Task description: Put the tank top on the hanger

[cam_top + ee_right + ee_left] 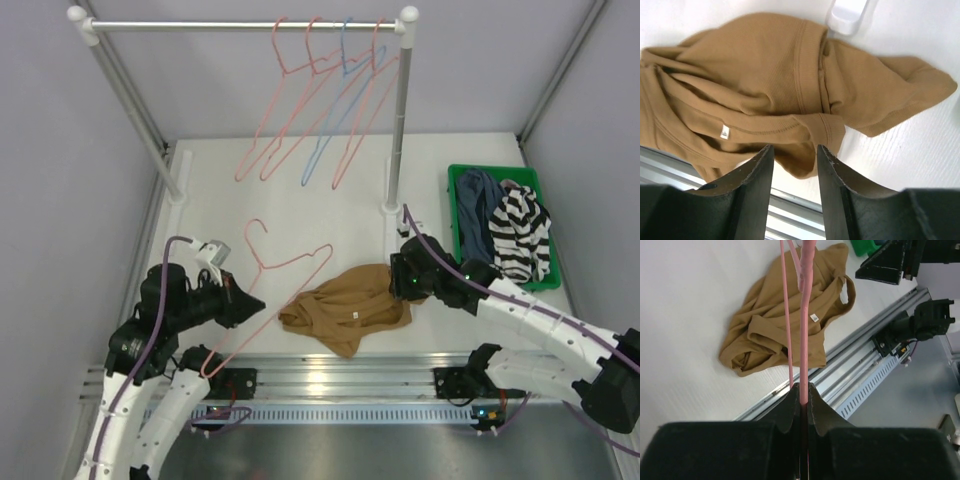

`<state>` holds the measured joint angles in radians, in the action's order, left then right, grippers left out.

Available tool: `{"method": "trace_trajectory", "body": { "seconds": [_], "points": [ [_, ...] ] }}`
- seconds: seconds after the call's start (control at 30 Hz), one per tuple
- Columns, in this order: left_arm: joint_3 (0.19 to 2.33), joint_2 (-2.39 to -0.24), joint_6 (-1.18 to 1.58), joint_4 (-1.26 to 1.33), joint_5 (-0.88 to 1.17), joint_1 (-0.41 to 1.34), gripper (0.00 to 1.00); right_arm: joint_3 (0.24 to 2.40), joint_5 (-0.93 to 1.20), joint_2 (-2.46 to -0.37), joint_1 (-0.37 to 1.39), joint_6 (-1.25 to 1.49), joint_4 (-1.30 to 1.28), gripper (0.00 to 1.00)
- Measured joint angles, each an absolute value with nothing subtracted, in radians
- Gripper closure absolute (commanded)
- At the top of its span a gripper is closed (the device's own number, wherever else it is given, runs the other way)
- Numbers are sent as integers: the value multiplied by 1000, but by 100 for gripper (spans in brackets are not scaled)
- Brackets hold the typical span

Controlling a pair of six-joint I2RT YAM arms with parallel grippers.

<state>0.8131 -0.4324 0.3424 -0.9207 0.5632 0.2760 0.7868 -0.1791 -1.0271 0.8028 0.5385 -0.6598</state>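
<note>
Left gripper [802, 391] clamps the hanger [804, 330] wire, lower left of the top view. Right gripper [794, 155] has its fingers moderately parted, empty, over the tank top [345, 305], which lies crumpled at lower centre.

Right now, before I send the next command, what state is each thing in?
tank top: crumpled on the table, unhung.
hanger: off the rail, held by the left gripper.
left gripper: shut on the hanger.
right gripper: open, over the tank top.
green bin: holds a striped garment and a dark garment.
</note>
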Motion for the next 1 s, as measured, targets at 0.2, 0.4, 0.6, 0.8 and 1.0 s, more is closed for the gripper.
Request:
{"method": "trace_trajectory", "body": {
  "seconds": [0.2,0.4,0.6,0.8,1.0],
  "points": [
    [810,-447,337,-924,603,338,100,712,-171,-988,803,570,-660,63],
    [809,-505,337,-925,617,414,100,664,-167,-921,803,600,-668,65],
    [810,-564,337,-924,631,456,100,620,-159,-910,803,622,-664,68],
    [819,-607,337,-913,645,479,100,596,-155,-925,803,630,-649,72],
    [825,-664,347,-874,631,565,100,596,-156,-928,803,632,-638,84]
  ]
}}
